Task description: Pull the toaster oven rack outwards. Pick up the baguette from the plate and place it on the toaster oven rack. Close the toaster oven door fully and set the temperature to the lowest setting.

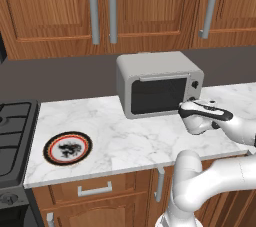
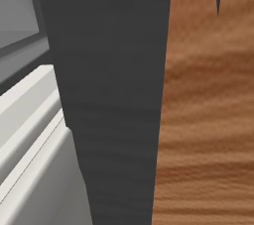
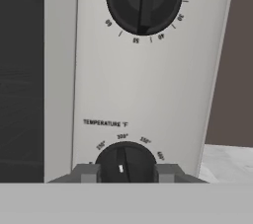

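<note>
Toaster oven point(image 1: 159, 83), a boxy light-grey metal case with rounded corners, sits toward the back of the white marble counter point(image 1: 125, 141), beneath wooden cabinets. Its door point(image 1: 157, 95), a dark glass pane under a slim grey bar handle, stands shut. Two round black knobs sit on the smooth right panel; the lower one, the temperature knob point(image 3: 125, 161), carries a ridged grip and a small white mark. The gripper point(image 3: 126, 172) is at this knob, its jaws narrowly parted and closed around the sides of it. Well to the left lies the round plate point(image 1: 67, 147), red-and-black rimmed, white-centred with a dark inky pattern, near a black stove point(image 1: 14, 136).
</note>
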